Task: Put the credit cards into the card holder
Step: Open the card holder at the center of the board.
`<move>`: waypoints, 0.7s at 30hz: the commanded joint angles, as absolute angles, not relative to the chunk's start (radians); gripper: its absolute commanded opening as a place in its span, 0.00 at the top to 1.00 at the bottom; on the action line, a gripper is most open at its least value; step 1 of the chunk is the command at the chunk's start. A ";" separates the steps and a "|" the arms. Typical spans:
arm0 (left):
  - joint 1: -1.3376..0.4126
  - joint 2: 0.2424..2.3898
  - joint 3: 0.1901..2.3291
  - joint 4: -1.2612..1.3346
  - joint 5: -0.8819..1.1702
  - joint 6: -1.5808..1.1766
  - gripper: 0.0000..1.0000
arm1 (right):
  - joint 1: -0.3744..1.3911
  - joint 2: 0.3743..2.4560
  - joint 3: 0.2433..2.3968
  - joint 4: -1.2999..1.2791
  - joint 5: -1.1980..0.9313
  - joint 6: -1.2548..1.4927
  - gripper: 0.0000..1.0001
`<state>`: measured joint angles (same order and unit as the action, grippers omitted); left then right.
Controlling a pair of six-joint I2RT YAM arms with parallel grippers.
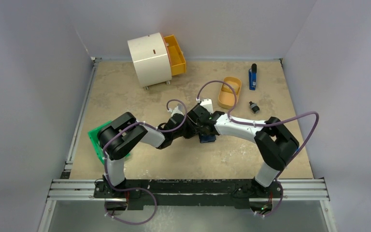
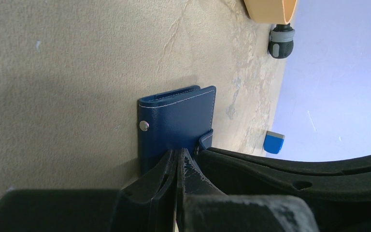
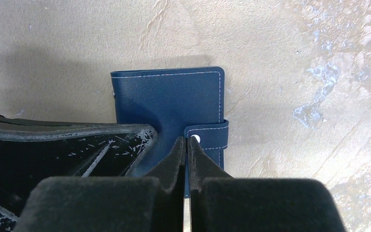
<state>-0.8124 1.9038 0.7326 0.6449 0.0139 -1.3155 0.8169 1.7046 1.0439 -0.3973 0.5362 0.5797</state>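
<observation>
The card holder (image 1: 206, 138) is a dark blue wallet lying folded shut on the table, between the two arms. In the left wrist view the card holder (image 2: 178, 116) shows a metal snap stud on its left edge, and my left gripper (image 2: 180, 151) is shut with its tips resting on the cover. In the right wrist view my right gripper (image 3: 187, 140) is shut, its tips at the snap tab of the card holder (image 3: 169, 99). From above, the left gripper (image 1: 193, 133) and right gripper (image 1: 204, 129) meet over the wallet. The credit cards are out of view.
An orange oval tray (image 1: 229, 92) lies beyond the wallet. A white round drawer unit (image 1: 149, 59) with an orange drawer stands at the back. A blue tool (image 1: 252, 76) and a small black knob (image 1: 254, 107) lie at the right. A green box (image 1: 96, 140) sits by the left arm.
</observation>
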 commanded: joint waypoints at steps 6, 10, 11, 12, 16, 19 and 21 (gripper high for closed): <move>-0.808 1.970 0.699 0.416 -0.102 -1.241 1.00 | 0.779 1.646 1.005 -0.484 0.635 0.614 1.00; -0.807 1.975 0.702 0.410 -0.106 -1.241 1.00 | 0.774 1.637 0.998 -0.489 0.636 0.621 1.00; -0.808 1.974 0.702 0.408 -0.109 -1.241 1.00 | 0.773 1.635 0.997 -0.493 0.638 0.624 1.00; -0.807 1.975 0.701 0.405 -0.111 -1.241 1.00 | 0.771 1.633 0.995 -0.494 0.639 0.625 1.00; -0.807 1.976 0.703 0.400 -0.116 -1.238 1.00 | 0.756 1.618 0.984 -0.500 0.641 0.633 1.00; -0.808 1.975 0.700 0.411 -0.108 -1.239 1.00 | 0.752 1.602 0.977 -0.497 0.634 0.631 1.00; -0.808 1.967 0.701 0.434 -0.088 -1.230 1.00 | 0.750 1.584 0.972 -0.491 0.614 0.629 1.00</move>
